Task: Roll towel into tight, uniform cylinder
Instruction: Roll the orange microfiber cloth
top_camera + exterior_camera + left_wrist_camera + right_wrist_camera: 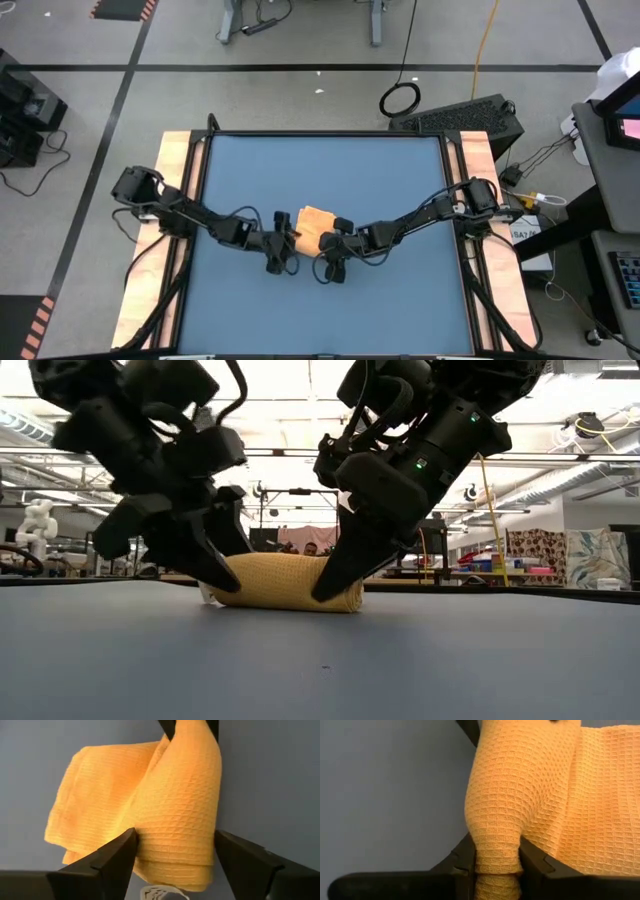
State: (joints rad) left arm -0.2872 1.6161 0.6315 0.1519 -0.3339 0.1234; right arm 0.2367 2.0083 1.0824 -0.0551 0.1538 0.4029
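The towel (316, 226) lies partly rolled near the middle of the blue counter (320, 300), between the two arms. In the low view it shows as a short yellow cylinder (290, 582) resting on the surface, with its small white tag (159, 893) poking out at the end nearest the left arm. The rest of the cloth lies flat behind the roll.

The right pincer (497, 865) is clamped on one end of the roll, its fingers (462, 857) pressing the fabric into a narrow waist. The left pincer (175, 855) sits at the other end with its fingers (117, 852) apart, one on either side of the roll, touching or just beside the cloth without squeezing it.

Both arms reach in from opposite sides of the counter, tips down at the surface.
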